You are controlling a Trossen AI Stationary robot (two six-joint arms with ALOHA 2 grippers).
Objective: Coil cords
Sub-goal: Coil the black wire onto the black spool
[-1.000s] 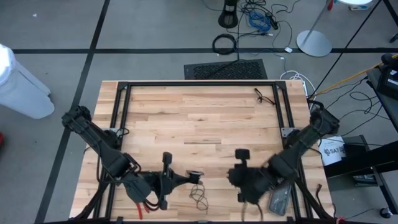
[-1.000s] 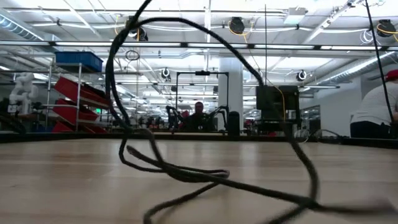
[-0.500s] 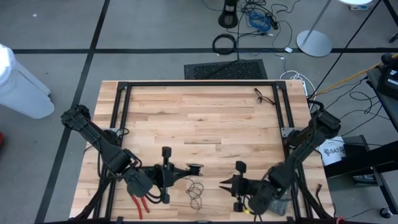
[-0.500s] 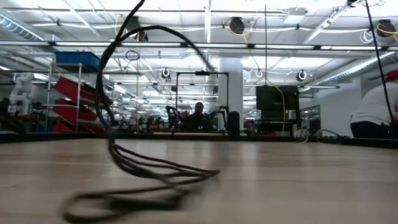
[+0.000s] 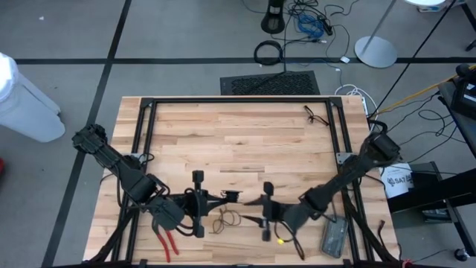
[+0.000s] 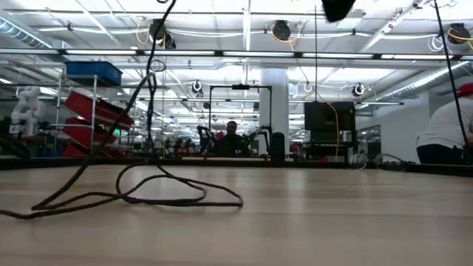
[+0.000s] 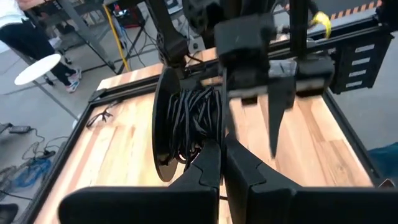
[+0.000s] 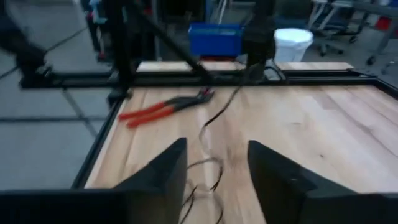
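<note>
The cord is thin and black. Part of it is wound on a small round spool (image 7: pixel 189 118), which my left gripper (image 5: pixel 223 198) holds shut above the table's near middle. The rest drops from the spool and lies in loose flat loops (image 5: pixel 225 219) on the wood, seen also in the low view (image 6: pixel 148 196). My right gripper (image 5: pixel 251 210) stands open and roughly level just right of the spool, facing the left gripper. The loose cord (image 8: pixel 208 165) lies on the table below and ahead of its fingers, apart from them. My left gripper pinches the spool between its two shut fingers at the spool's near rim (image 7: pixel 208 152), coming roughly level from the table's left. The spool is clear of the table and stands on edge, its disc (image 7: pixel 163 134) turned sideways. The cord hangs slack from it to the table.
Red-handled pliers (image 5: pixel 166 243) lie near the front edge under the left arm. A grey flat object (image 5: pixel 332 239) lies at the front right. A black frame rail (image 5: pixel 238 100) borders the table, and a small dark tangle (image 5: pixel 316 115) lies at the far right.
My right gripper has come down and toward the left gripper, tipped from pointing downward to nearly level, and opened. The tall cord loop that stood up over the table has fallen and now lies in flat loops. The left gripper still holds the spool.
</note>
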